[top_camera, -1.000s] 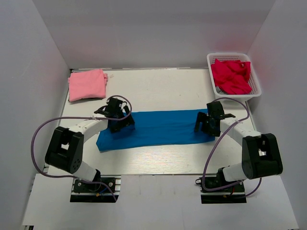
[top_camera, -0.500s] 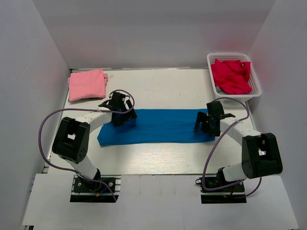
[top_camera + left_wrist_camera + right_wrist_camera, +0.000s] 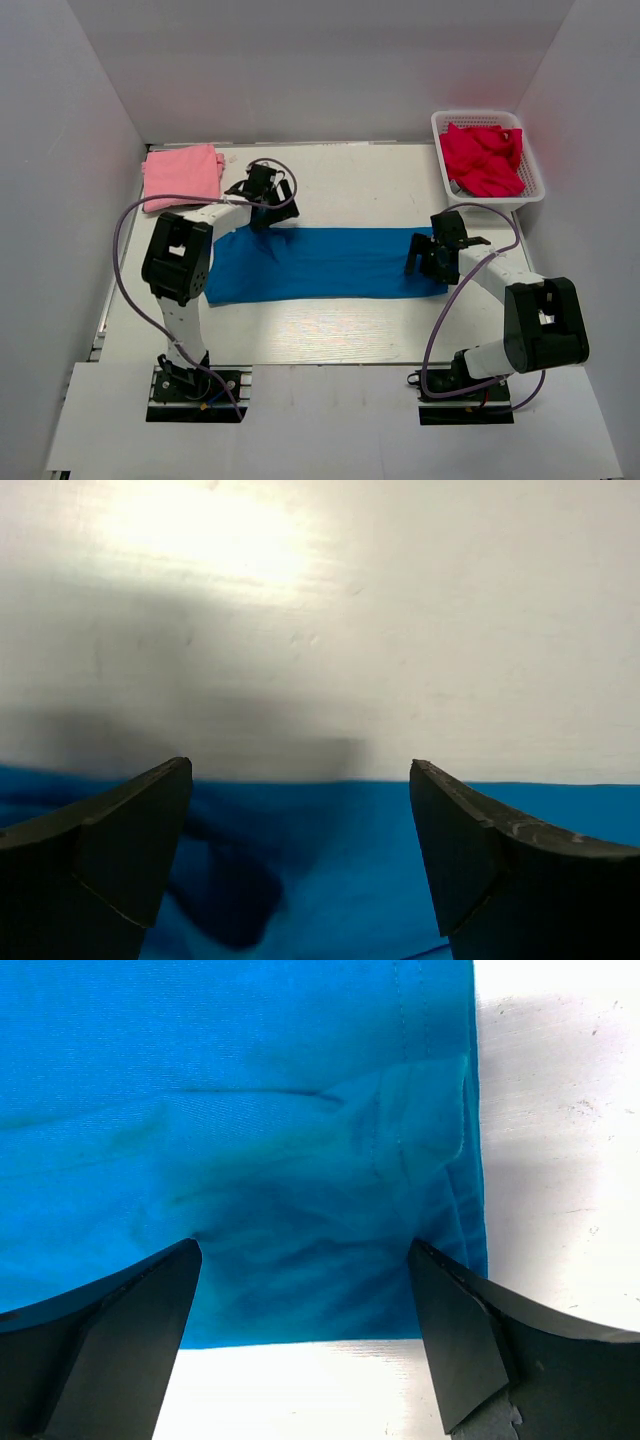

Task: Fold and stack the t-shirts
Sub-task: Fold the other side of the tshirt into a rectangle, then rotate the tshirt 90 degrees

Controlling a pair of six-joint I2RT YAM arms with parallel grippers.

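Observation:
The blue t-shirt (image 3: 320,264) lies flat as a long folded strip across the middle of the table. My left gripper (image 3: 262,205) is open and empty over the strip's far left edge; the left wrist view shows blue cloth (image 3: 330,870) under the jaws and bare table beyond. My right gripper (image 3: 425,256) is open and empty above the strip's right end, whose hem (image 3: 300,1110) fills the right wrist view. The pale pink t-shirt (image 3: 181,176) lies folded at the far left corner.
A white basket (image 3: 535,178) at the far right holds crumpled red cloth (image 3: 482,158). White walls close in the table at the back and both sides. Purple cables loop beside each arm.
My left gripper has moved away from me and to the right, from over the strip's left part to its far edge. The right arm has not moved.

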